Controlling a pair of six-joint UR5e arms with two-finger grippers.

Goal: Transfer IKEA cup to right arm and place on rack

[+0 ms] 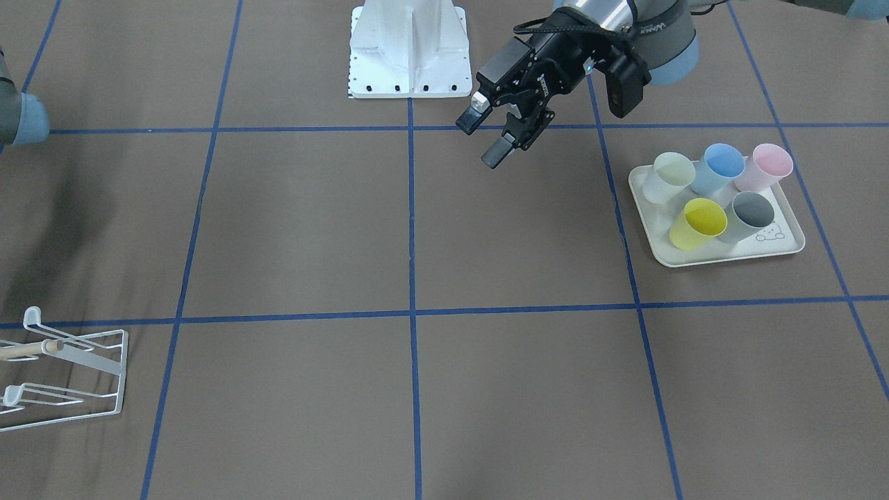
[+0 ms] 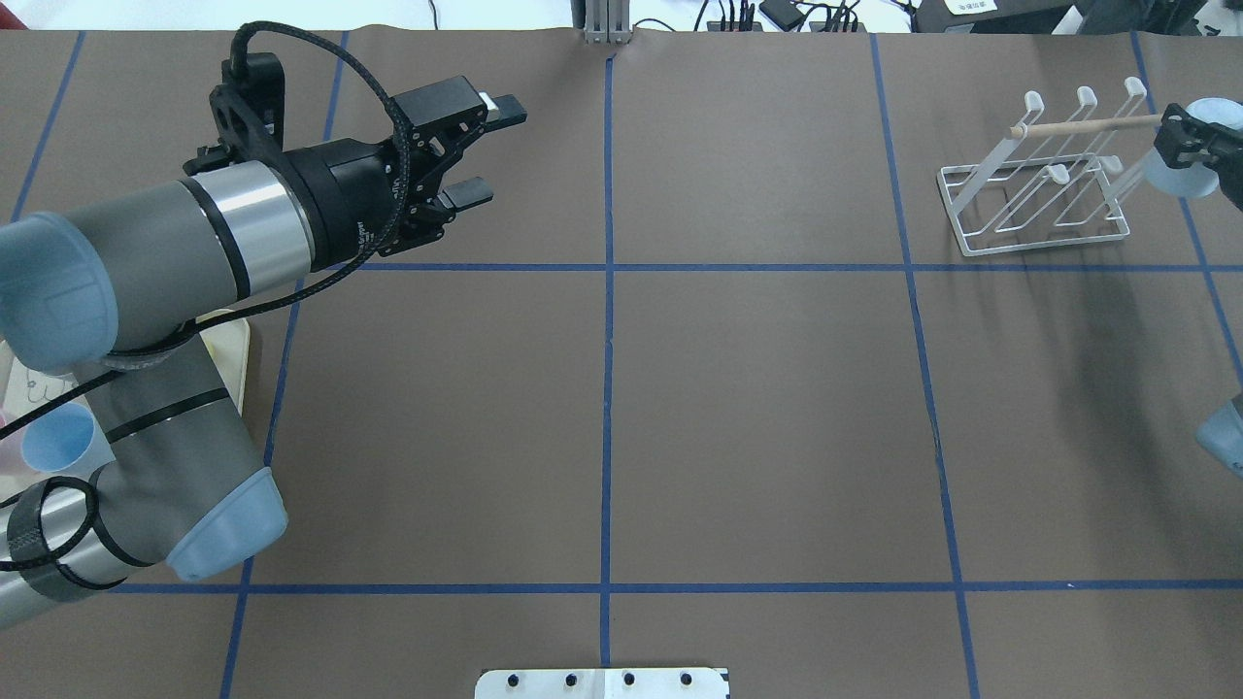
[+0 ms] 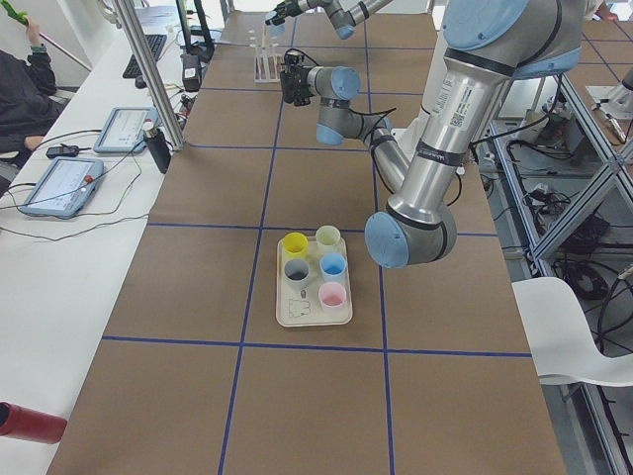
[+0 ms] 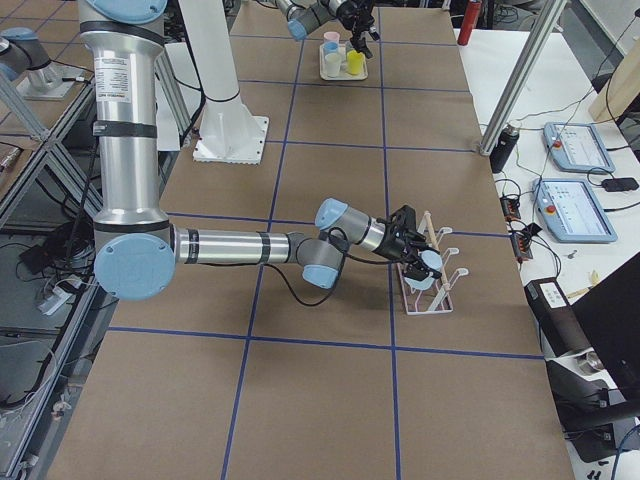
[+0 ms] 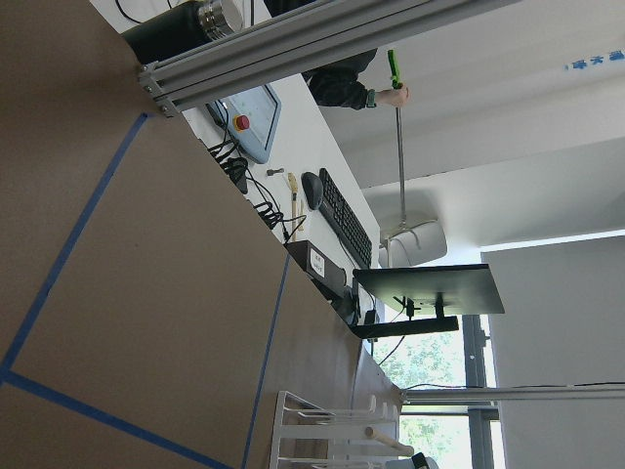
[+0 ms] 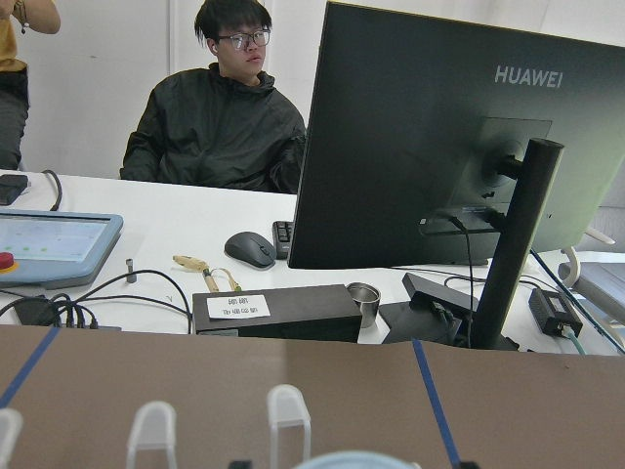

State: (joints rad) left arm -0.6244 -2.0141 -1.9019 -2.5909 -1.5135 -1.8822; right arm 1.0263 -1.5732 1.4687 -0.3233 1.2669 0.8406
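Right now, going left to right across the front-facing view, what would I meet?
Small white wire rack → white metal base plate → black left gripper → cream rectangular tray.

Matt brown table (image 2: 757,408), white wire rack (image 2: 1044,209), wooden dowel (image 2: 1088,124).

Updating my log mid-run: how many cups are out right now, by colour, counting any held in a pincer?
Blue cups: 2, tray blue cup and held blue cup in the right pincer by the rack
Pink cup: 1
Yellow cup: 1
Grey cup: 1
Pale green cup: 1
Total: 6
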